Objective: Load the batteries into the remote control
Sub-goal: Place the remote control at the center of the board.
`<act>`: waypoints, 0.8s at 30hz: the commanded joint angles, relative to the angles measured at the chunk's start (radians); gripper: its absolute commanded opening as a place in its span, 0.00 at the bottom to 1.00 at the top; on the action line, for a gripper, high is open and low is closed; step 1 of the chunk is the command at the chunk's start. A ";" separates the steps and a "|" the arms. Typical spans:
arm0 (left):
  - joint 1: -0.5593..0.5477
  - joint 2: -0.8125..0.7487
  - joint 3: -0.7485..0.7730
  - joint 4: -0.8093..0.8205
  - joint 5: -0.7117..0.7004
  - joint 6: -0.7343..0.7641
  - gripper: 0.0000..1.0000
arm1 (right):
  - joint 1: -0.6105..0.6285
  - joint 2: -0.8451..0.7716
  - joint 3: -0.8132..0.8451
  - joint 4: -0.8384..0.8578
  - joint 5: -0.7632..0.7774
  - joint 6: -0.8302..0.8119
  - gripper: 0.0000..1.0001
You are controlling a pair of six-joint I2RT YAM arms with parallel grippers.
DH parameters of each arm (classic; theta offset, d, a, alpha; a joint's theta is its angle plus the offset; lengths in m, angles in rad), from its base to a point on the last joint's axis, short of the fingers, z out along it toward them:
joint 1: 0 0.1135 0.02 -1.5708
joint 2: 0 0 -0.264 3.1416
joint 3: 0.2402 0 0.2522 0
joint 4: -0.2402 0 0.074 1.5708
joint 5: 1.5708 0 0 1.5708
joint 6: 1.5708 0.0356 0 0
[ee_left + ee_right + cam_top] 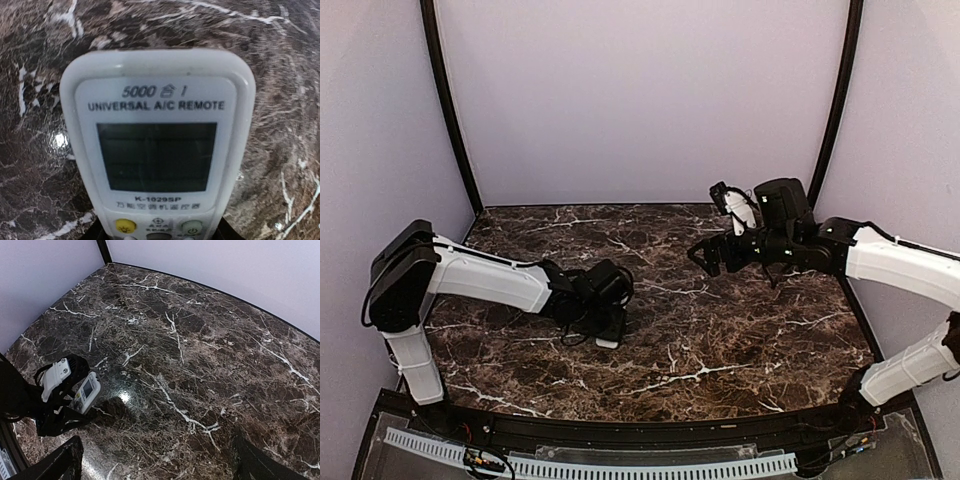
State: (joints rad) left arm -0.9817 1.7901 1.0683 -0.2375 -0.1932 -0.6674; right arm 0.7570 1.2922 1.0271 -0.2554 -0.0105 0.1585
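The remote control (157,150) is white, with a dark screen, face up toward the left wrist camera. My left gripper (161,235) is shut on its lower button end, low over the marble table. In the top view only the remote's white tip (609,341) shows under the left gripper (604,318). The right wrist view shows the remote (86,392) at the left. My right gripper (710,256) is open and empty, raised above the table's right half; its fingers (60,462) frame bare marble. The batteries are not in view.
The dark brown marble table (720,330) has a black rim at the front. Lilac walls close the back and sides, with black poles (445,100) in the back corners. The right arm's white link (905,265) runs along the right side.
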 commanded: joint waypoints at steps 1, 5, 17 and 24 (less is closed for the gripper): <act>-0.001 0.080 0.156 -0.270 -0.105 -0.216 0.16 | -0.005 -0.015 -0.015 -0.024 0.090 0.001 0.99; -0.001 0.148 0.205 -0.323 -0.062 -0.226 0.36 | -0.005 -0.009 -0.027 -0.024 0.087 0.001 0.99; 0.006 0.069 0.220 -0.285 -0.071 -0.170 0.99 | -0.024 0.007 -0.031 -0.039 0.100 0.042 0.99; 0.165 -0.150 0.094 -0.196 -0.180 -0.098 0.98 | -0.239 -0.026 -0.115 -0.005 -0.025 0.086 0.99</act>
State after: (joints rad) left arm -0.9306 1.7969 1.2407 -0.4618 -0.2665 -0.8135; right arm 0.6319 1.2942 0.9836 -0.2882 0.0315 0.2050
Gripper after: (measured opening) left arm 0.988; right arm 0.986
